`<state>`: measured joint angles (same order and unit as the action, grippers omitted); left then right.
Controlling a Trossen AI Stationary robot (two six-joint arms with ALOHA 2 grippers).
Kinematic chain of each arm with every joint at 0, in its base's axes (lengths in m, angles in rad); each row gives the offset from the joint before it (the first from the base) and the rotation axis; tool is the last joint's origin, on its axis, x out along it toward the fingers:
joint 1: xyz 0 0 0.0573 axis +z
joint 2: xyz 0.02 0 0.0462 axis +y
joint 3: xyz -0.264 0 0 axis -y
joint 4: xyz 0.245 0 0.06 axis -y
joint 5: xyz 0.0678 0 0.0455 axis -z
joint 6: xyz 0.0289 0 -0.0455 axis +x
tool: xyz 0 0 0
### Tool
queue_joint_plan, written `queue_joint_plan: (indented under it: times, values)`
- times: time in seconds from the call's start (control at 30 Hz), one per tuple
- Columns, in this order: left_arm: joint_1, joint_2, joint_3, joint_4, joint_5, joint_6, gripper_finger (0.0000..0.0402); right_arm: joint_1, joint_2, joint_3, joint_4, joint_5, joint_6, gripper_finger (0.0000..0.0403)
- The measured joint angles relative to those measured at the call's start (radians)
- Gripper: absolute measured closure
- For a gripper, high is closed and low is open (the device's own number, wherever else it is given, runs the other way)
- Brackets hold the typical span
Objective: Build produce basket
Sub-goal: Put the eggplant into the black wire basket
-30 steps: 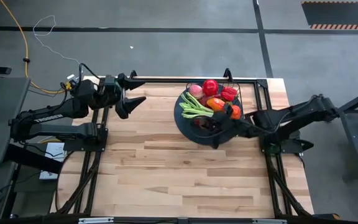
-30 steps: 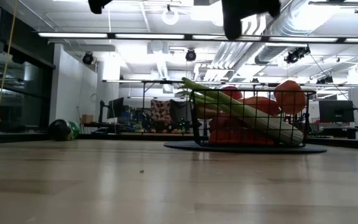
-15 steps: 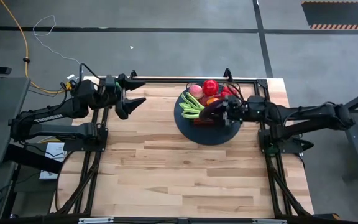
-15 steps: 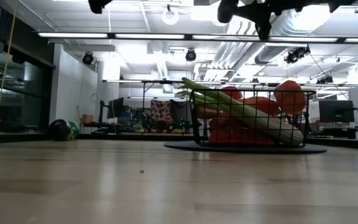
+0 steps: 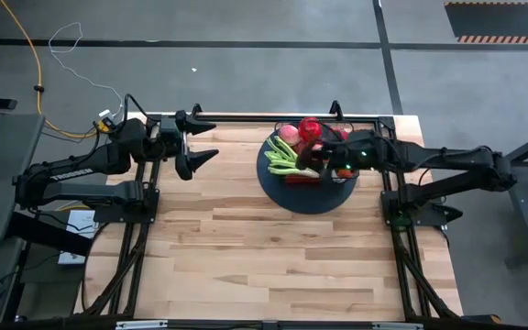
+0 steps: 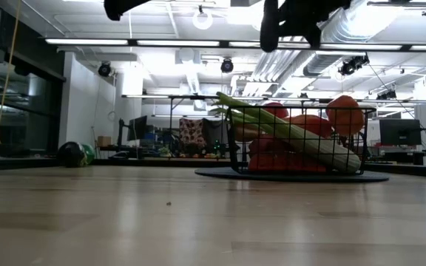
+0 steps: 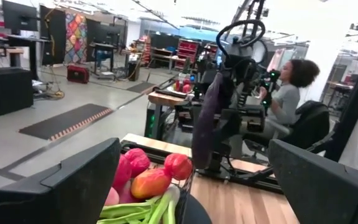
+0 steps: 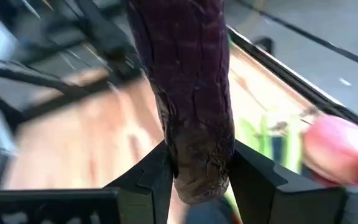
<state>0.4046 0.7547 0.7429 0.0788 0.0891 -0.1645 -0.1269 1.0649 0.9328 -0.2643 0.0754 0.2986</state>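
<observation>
Now right claw (image 8: 197, 177) clamped on eggplant (image 8: 188, 93) above basket (image 5: 278, 174).

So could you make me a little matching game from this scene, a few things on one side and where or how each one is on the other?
Things:
1. eggplant
2. celery
3. left gripper
4. basket

States:
A. open, waiting at the table's far left edge
B. on a dark round base
C. pinched in the right gripper, above the basket
D. lying across the other produce

Pairs: 1-C, 2-D, 3-A, 4-B
</observation>
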Motion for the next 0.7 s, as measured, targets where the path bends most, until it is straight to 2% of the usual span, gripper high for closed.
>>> queue_joint_plan:
  times: [0.2,0.33,0.5,0.7]
  values:
    - [0.0,0.0,0.0,0.0,-0.012,-0.015,0.0004,-0.07,0.187,0.231,-0.348,0.099,-0.123,0.0277]
    - [0.0,0.0,0.0,0.0,-0.012,-0.015,0.0004,-0.113,0.304,0.33,-0.544,0.088,-0.219,0.0276]
    - [0.0,0.0,0.0,0.0,-0.015,-0.015,0.0004,-0.128,0.406,0.402,-0.74,-0.001,-0.292,0.0276]
    - [0.0,0.0,0.0,-0.001,-0.015,-0.015,0.0004,-0.121,0.458,0.405,-0.835,0.021,-0.369,0.0276]
